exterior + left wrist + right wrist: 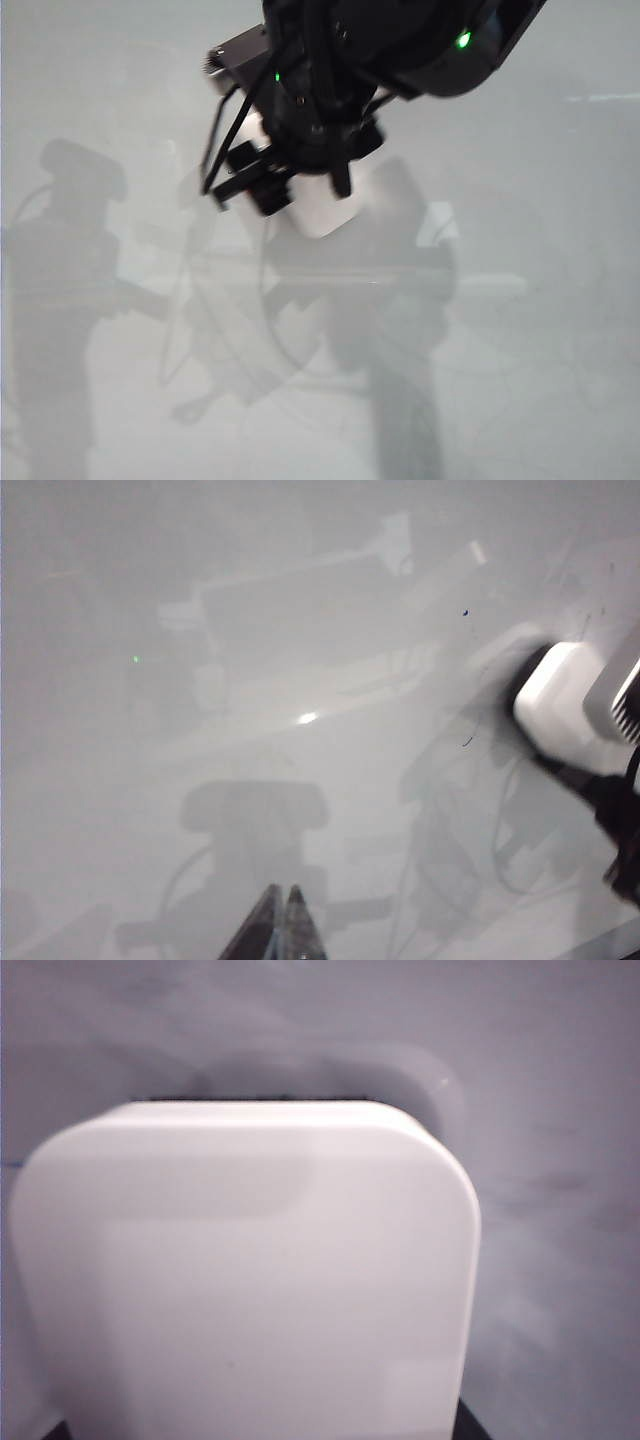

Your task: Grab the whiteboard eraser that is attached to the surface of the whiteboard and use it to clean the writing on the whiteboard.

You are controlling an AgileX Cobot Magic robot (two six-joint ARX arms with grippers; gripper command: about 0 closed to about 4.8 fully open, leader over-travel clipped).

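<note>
Glossy pale whiteboard (560,300) fills every view, dim with shadows and reflections. Right gripper (305,195), upper middle of the exterior view, clamps one whiteboard eraser (240,1280) against it. Left gripper (280,925) hangs apart from it, its fingertips together, holding nothing.

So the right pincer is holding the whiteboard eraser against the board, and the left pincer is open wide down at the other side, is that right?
Not quite. The left pincer is shut, its fingers pressed together, as the left wrist view shows. The rest holds: the right pincer has the whiteboard eraser on the whiteboard.
</note>
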